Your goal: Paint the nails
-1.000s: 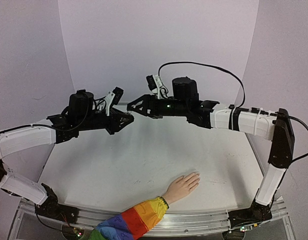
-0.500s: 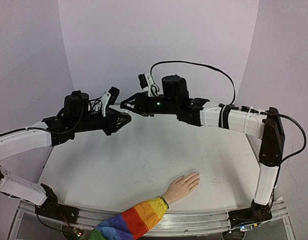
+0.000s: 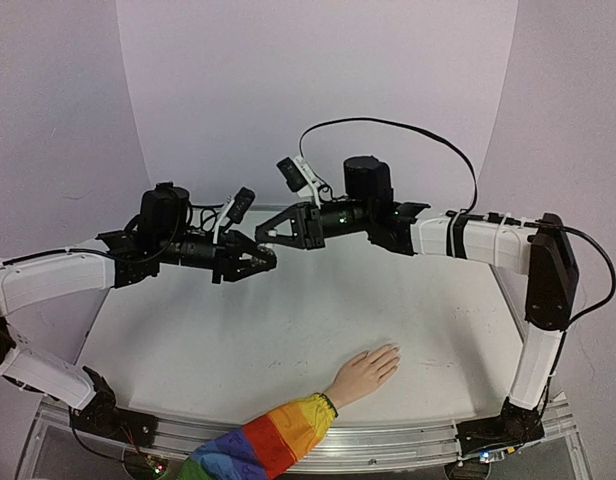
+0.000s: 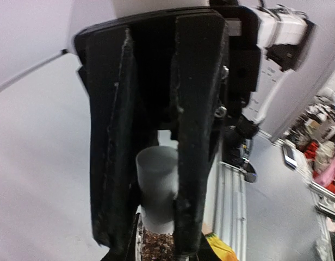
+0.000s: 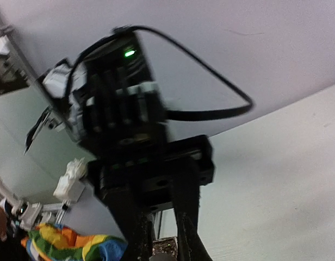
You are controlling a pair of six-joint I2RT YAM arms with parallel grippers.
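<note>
A small polish bottle is held in the air between the two grippers. My left gripper is shut on its glittery brown body. My right gripper meets it tip to tip. In the left wrist view the right gripper's long black fingers come down from the top and close on the pale grey cap. The right wrist view shows the left gripper head-on with the bottle at its tips. The flesh-coloured hand lies flat near the front edge. Its tiny nails point to the back right.
A rainbow-striped sleeve runs off the front edge of the white table over the metal rail. A black cable loops above the right arm. A curved pale backdrop closes the back and sides.
The right gripper has tilted and shifted slightly at the left gripper's tips. The left arm shifted slightly right and lower with the bottle.
</note>
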